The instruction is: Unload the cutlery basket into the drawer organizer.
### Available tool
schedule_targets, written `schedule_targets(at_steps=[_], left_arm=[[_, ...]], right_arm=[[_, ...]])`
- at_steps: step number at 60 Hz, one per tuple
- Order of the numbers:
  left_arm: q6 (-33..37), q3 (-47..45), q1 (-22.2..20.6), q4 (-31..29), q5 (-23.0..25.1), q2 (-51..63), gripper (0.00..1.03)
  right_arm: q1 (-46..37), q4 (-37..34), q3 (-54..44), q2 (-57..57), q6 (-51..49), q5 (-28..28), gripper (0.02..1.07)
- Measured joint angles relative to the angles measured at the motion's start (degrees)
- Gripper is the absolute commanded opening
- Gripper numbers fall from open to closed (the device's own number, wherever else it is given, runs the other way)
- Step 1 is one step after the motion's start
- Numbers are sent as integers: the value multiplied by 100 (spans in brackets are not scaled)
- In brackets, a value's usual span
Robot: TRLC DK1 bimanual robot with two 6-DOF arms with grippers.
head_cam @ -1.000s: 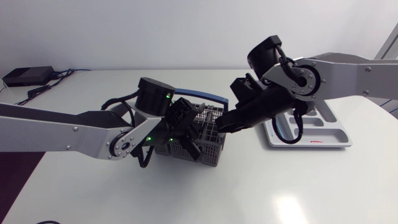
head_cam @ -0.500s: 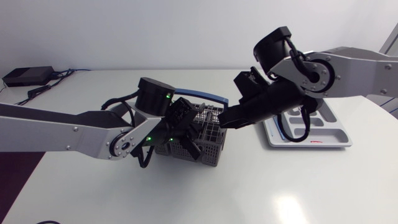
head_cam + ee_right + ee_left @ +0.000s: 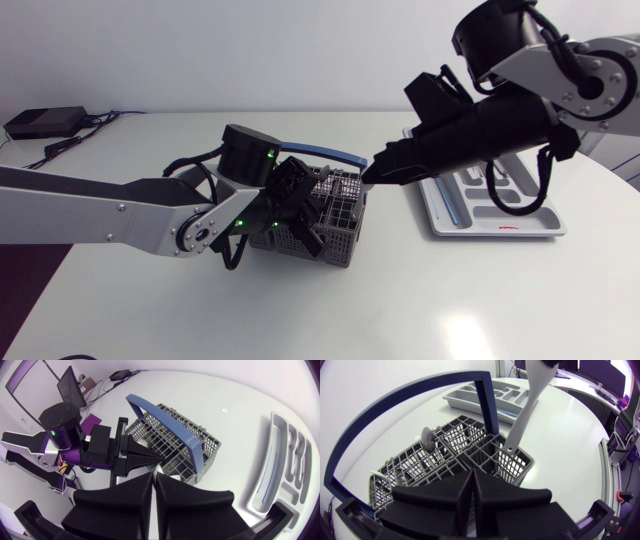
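Observation:
The grey cutlery basket point(image 3: 338, 222) with a blue hoop handle point(image 3: 335, 156) stands mid-table. My left gripper point(image 3: 303, 210) is at its near-left wall, shut on the basket's rim point(image 3: 445, 467). My right gripper point(image 3: 370, 175) hangs over the basket's right end, shut on a white utensil point(image 3: 522, 420). The utensil's handle end, with a hole in it, points down at a basket compartment. In the right wrist view my right gripper point(image 3: 154, 476) looks down on the basket point(image 3: 172, 435) and my left gripper point(image 3: 150, 456). The grey drawer organizer point(image 3: 440, 215) lies to the right.
Inside the basket a round-headed metal piece point(image 3: 428, 438) stands in a middle compartment and a pale green piece point(image 3: 377, 476) lies near one end. The organizer point(image 3: 260, 495) holds a blue-handled item. A black box and cables point(image 3: 45, 122) sit at the table's far left.
My right arm has risen and swung up and to the right, and its gripper has closed on the white utensil and lifted it. The left arm and the basket have stayed put.

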Motion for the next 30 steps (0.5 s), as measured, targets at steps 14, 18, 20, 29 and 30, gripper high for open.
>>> schedule_targets(at_steps=[14,18,20,29,30], left_arm=[[0,0,0,-2,0,-2,9],[0,0,0,-59,0,-42,10],[0,0,0,-138,0,-90,10],[-44,0,-7,-509,0,-614,15],[-44,-2,-9,-551,0,-699,15]], right_arm=[[-133,-258,350,-363,22,-131,8],[-199,-348,396,-446,17,-151,8],[-271,-426,413,-483,17,-179,8],[-960,-859,413,-623,-249,-332,8],[-1056,-887,411,-643,-295,-345,8]])
